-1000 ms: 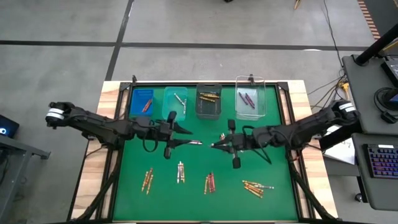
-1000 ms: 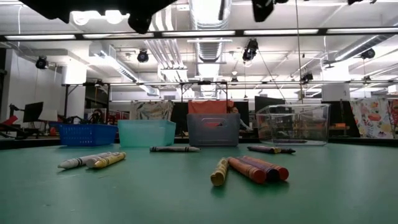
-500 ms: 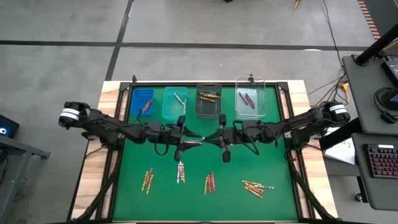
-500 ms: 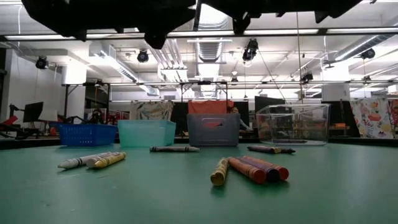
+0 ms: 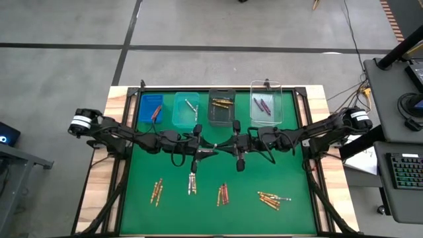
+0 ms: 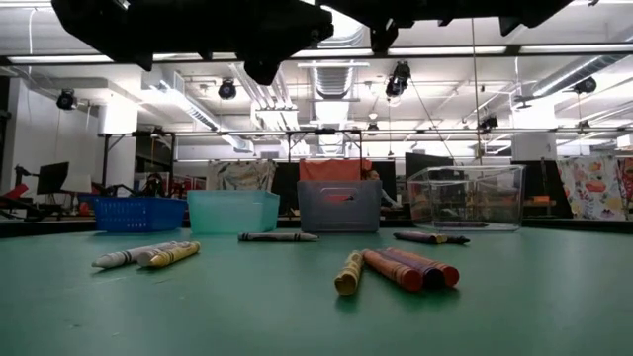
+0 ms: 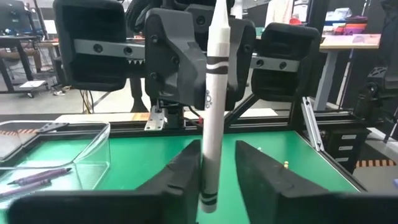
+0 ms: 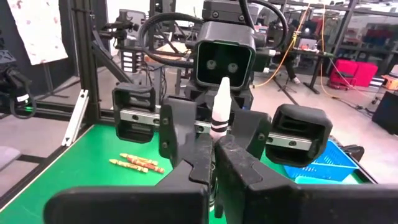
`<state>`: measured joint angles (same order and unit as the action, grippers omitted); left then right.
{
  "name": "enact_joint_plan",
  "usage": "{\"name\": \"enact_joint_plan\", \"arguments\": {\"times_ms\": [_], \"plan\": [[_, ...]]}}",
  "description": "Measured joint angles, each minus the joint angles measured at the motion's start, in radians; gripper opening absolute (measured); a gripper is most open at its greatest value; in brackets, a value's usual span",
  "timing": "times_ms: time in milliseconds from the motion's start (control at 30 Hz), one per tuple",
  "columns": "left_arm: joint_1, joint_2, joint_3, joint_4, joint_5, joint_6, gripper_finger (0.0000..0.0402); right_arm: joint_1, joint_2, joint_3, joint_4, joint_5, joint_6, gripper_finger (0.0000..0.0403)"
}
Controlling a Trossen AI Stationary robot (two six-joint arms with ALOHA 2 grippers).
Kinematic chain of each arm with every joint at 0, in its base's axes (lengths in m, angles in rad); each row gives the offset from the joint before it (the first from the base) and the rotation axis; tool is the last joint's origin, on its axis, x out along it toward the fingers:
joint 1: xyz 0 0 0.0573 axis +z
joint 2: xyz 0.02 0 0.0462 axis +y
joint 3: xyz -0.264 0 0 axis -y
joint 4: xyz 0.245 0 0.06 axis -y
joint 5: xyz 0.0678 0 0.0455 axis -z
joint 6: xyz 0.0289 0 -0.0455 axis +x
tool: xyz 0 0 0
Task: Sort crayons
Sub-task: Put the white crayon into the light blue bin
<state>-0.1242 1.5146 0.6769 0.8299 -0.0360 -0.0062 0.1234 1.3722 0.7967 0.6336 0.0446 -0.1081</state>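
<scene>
A silver-white crayon (image 7: 211,112) stands upright in the air over the table's middle. My right gripper (image 8: 214,152) is shut on it, reaching in from the right (image 5: 223,149). My left gripper (image 7: 217,149) comes from the left (image 5: 210,151), open. Its fingers flank the crayon's lower part, with a gap showing on one side. More crayons lie flat on the green mat in several small groups (image 5: 157,192) (image 5: 192,183) (image 5: 223,194) (image 5: 273,198). My right gripper pinches the crayon between its two fingers, below the black band near the tip (image 8: 217,134). The fingers lie level, from the table's right, across the crayon. It stands upright with its pointed tip up, clear of the table. My left gripper: whether its finger (image 7: 186,171) touches the crayon cannot be told.
Four bins stand in a row along the far edge, each with a few crayons: blue (image 5: 141,109), teal (image 5: 178,112), grey (image 5: 221,119) and clear (image 5: 266,120). In the low view crayons lie across the near mat (image 6: 146,255) (image 6: 396,269).
Both arms have come together over the table's middle. My left gripper has gone toward the right edge and sunk a little, and its fingers stand closer together than before. My right gripper has moved toward the left with the crayon, then held still.
</scene>
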Motion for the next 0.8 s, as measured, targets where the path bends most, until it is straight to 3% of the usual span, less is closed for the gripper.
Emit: {"name": "enact_joint_plan", "arguments": {"times_ms": [167, 567, 800], "plan": [[0.0, -0.001, 0.0, 0.0, -0.009, 0.001, 0.0009, -0.002, -0.001, 0.0, 0.0, 0.002, 0.019, 0.001], [0.012, -0.022, 0.0, -0.057, -0.009, 0.0, 0.0004, -0.032, -0.064, 0.0, -0.083, 0.012, 0.188, 0.0106], [0.058, -0.141, 0.0, -0.322, -0.187, 0.011, 0.0004, -0.042, -0.164, 0.0, -0.201, 0.145, 0.276, 0.0136]]}}
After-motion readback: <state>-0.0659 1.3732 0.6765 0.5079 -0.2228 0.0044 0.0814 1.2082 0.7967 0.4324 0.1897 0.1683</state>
